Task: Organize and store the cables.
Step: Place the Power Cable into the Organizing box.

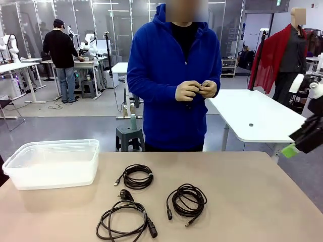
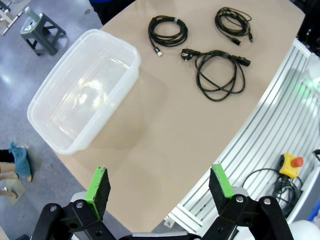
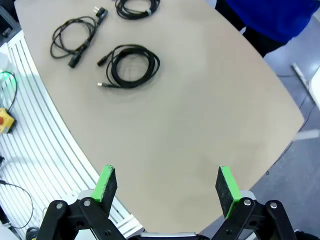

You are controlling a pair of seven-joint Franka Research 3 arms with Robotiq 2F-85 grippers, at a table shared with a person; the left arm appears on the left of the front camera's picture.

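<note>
1. Left wrist view: left gripper (image 2: pixel 159 175) has its jaws wide open, holding nothing, hanging over bare table (image 2: pixel 165 130). The right gripper (image 3: pixel 166 175) is the same deal.
2. Further out, near each other on the table: USB cable coil (image 2: pixel 167 31), thicker power cord (image 2: pixel 220 75), third thin coil (image 2: pixel 232 21). An empty clear plastic bin (image 2: pixel 50 130) sits beside them, not touching.
3. Guessing they're light and floppy, so I'd pinch across the bundled loops, not one strand.
</note>
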